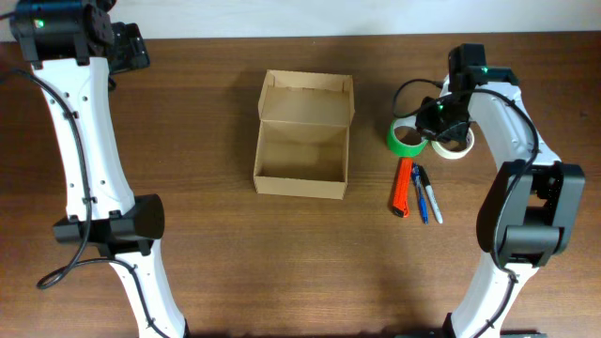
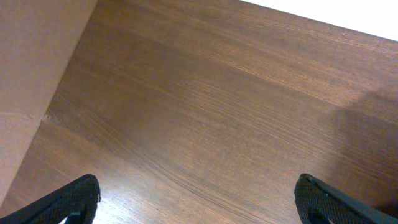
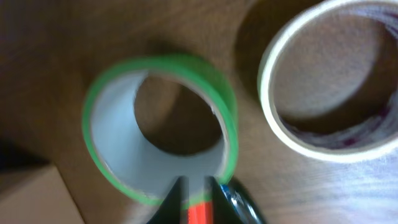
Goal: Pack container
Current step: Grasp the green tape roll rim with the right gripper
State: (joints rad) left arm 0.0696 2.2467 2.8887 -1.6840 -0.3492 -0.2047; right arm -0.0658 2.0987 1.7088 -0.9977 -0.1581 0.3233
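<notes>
Nothing is packed: the container (image 1: 300, 187) stands empty (flap open) with green roll (image 1: 398, 145), white roll (image 1: 458, 150), cutter (image 1: 403, 188) and pens (image 1: 424, 195) right of it; right gripper (image 1: 439, 116) over the green roll, fingers nearly closed, left gripper (image 2: 199, 200) spread wide, well left of it.

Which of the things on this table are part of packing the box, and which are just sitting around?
Probably part of the job:
- cardboard box, open and empty
- green tape roll, with the right tool over it
- cream tape roll
- orange cutter
- two pens

Just sitting around:
- left tool, open over bare wood, away from the items
</notes>
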